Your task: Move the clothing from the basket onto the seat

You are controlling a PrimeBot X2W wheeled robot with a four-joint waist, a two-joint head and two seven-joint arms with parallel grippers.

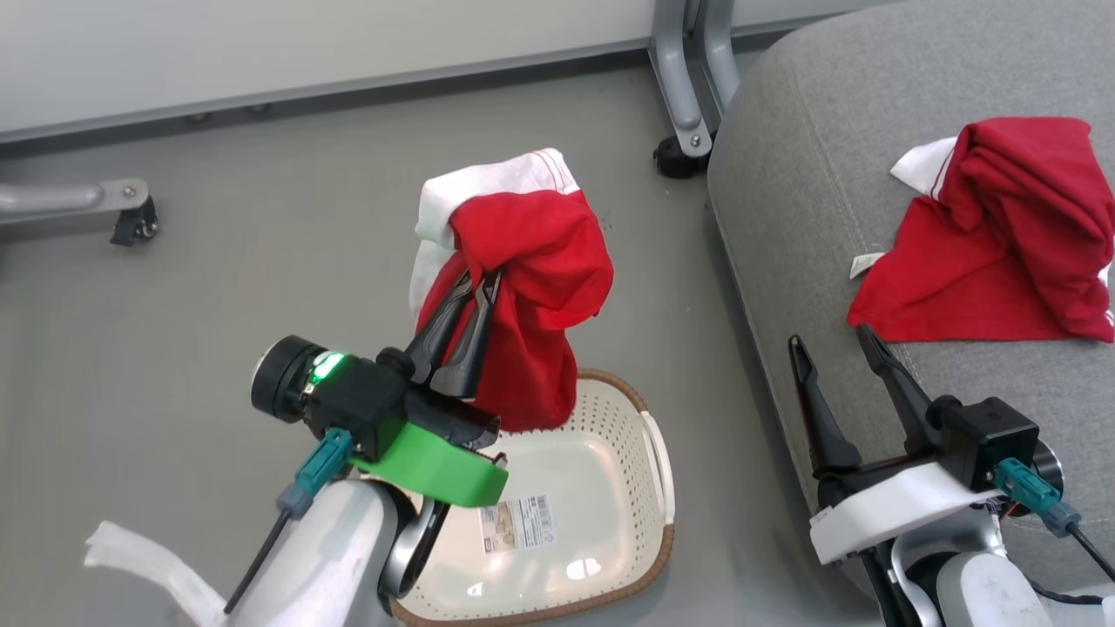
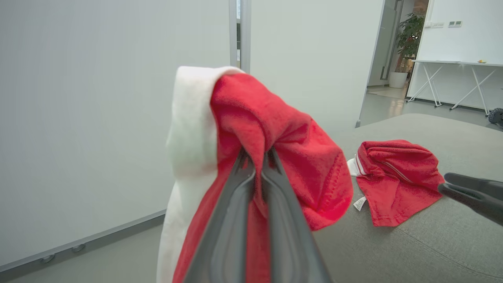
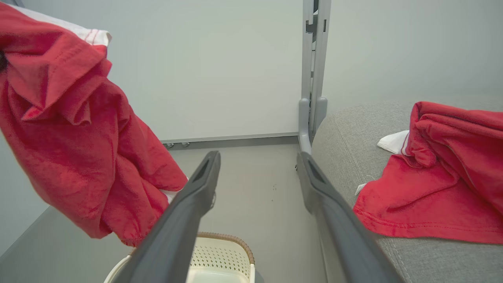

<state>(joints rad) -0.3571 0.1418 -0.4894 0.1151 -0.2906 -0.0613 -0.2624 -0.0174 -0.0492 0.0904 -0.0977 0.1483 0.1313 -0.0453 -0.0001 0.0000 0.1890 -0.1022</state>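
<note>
Clamping tight with the left gripper [image 1: 481,280] on a bright red soft fabric garment with white trim [image 1: 540,261], dangling it just above the far rim of the oval cream-white perforated plastic basket [image 1: 603,418]. Holding the right gripper [image 1: 831,340] spread wide, gripping nothing, right of the basket. Leaving a second red white-trimmed garment [image 1: 1002,244] lying crumpled on the large grey fabric sofa cushion [image 1: 801,174], also right of the basket.

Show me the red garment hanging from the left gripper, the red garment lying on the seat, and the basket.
hanging garment [image 1: 540,252]: head view, on its bunched red upper fold.
lying garment [image 1: 1010,235]: head view, on its crumpled red middle.
basket [image 1: 610,427]: head view, on its perforated far wall.
</note>
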